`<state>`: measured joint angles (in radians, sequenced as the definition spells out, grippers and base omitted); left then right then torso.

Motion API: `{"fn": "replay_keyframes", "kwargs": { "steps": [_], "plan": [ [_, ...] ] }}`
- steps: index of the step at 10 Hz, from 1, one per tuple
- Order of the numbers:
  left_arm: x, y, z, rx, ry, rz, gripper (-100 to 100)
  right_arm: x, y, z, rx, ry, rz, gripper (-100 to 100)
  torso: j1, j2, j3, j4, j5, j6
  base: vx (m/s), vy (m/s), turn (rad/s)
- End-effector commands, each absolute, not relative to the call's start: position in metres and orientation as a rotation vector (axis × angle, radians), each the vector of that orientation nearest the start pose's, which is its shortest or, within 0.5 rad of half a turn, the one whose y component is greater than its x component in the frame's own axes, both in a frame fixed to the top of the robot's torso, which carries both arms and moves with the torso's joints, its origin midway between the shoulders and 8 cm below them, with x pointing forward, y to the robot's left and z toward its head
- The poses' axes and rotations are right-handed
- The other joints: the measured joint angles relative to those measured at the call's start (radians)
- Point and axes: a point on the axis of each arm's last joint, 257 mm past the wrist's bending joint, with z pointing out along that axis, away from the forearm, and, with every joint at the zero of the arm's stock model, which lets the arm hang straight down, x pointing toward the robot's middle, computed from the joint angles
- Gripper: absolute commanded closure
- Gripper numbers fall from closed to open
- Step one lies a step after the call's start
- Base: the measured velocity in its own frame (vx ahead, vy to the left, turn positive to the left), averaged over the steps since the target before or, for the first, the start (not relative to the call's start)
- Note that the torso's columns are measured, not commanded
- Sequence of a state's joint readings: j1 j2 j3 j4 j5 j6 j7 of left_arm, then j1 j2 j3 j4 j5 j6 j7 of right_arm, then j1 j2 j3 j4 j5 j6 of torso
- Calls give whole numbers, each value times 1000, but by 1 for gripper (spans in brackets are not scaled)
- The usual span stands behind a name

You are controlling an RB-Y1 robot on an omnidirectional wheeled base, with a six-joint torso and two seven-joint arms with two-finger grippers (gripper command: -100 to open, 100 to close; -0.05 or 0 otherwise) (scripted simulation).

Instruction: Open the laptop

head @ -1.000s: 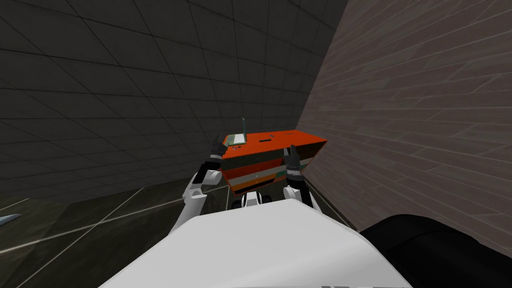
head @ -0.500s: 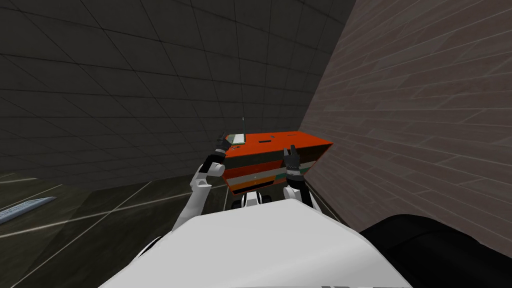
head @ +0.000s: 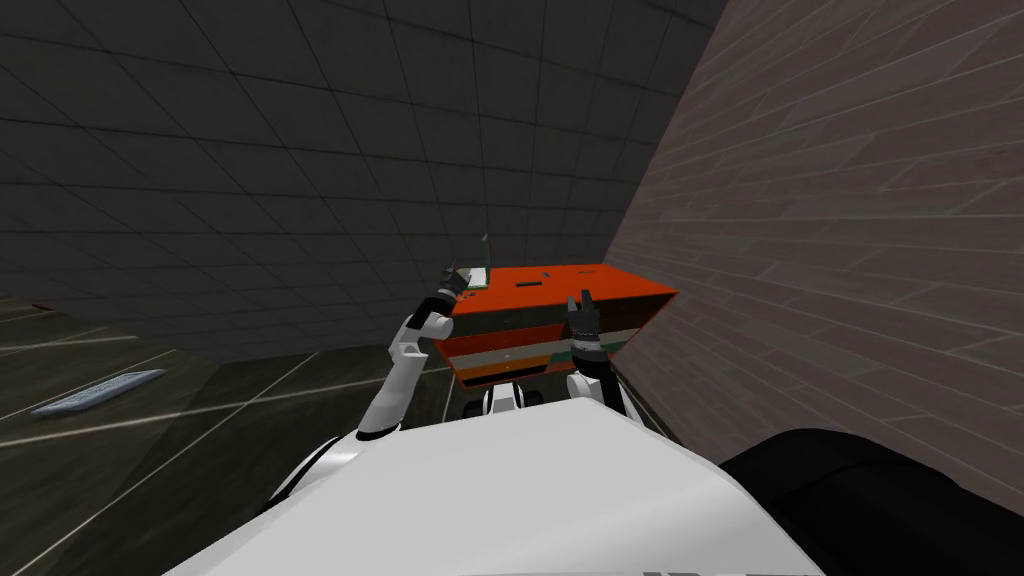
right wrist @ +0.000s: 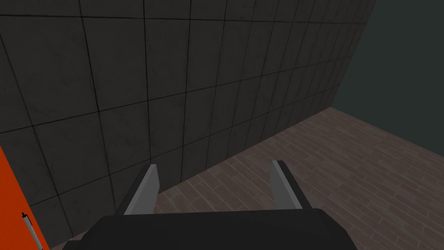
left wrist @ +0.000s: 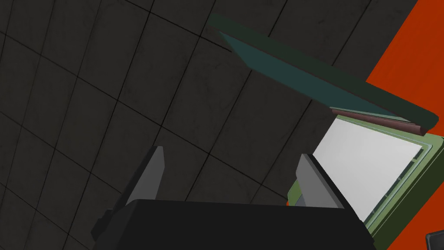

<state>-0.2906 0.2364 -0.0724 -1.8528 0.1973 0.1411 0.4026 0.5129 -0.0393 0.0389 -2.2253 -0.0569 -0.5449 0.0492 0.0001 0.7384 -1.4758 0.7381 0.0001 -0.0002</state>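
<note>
the laptop [left wrist: 368, 169] sits at the left end of the orange cabinet [head: 560, 285] top, its lid [left wrist: 312, 82] raised off the base (partly open). our left gripper [left wrist: 232, 152] hangs released at that end, one finger just beside the laptop. our right gripper [right wrist: 214, 165], also spread, is before the cabinet's front.

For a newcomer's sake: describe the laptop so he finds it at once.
Find the orange cabinet where the dark tiled wall meets the brown wall. At its top's left end sits the laptop: green base, white panel, dark teal lid raised; the other bits there lie flat.
</note>
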Motion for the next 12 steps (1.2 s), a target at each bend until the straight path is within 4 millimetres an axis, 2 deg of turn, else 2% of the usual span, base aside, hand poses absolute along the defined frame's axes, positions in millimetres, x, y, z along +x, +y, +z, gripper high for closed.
{"fn": "replay_keyframes", "kwargs": {
  "steps": [1, 2, 3, 4, 7, 8, 10, 11, 12],
  "plan": [
    [589, 157, 30, -1079, 998, -1840, -100, 347, -273, 4, 672, 638, 1321, 0, 0, 0, 0, 0, 0, 0, 17, -95, 120],
    [589, 156, 34, -1072, 996, -1845, -100, 347, -273, 4, 672, 638, 1321, 0, -1, -1, 0, 0, 0, 0, 12, -83, 65],
    [600, 152, 33, -1110, 1016, -1847, -100, 347, -273, 4, 672, 638, 1321, 0, 0, -1, 0, 0, 0, 0, -1, -97, 107],
    [600, 151, 37, -1103, 1014, -1851, -100, 347, -273, 4, 672, 638, 1321, 0, -1, 0, 0, 0, 0, 0, -6, -90, 69],
    [622, 144, 39, -1174, 1050, -1852, -100, 347, -273, 4, 672, 638, 1321, 0, 1, -1, -1, 0, 0, 0, 5, -87, 105],
    [622, 143, 42, -1168, 1048, -1856, -100, 347, -273, 4, 672, 638, 1321, 0, 0, 0, 0, 0, 0, 0, -6, -88, 61],
    [642, 143, 37, -1254, 1077, -1838, -100, 347, -273, 4, 672, 638, 1321, 0, -1, -1, 0, 0, 0, 0, 5, -127, 131],
    [643, 138, 49, -1235, 1075, -1849, -100, 347, -273, 4, 672, 637, 1321, 0, -3, -1, -1, 0, -1, 0, -7, -108, 82],
    [652, 139, 46, -1280, 1087, -1836, -100, 347, -273, 4, 672, 637, 1321, 0, 0, 0, 0, 0, 0, 0, -2, -93, 102]
  ]
}}
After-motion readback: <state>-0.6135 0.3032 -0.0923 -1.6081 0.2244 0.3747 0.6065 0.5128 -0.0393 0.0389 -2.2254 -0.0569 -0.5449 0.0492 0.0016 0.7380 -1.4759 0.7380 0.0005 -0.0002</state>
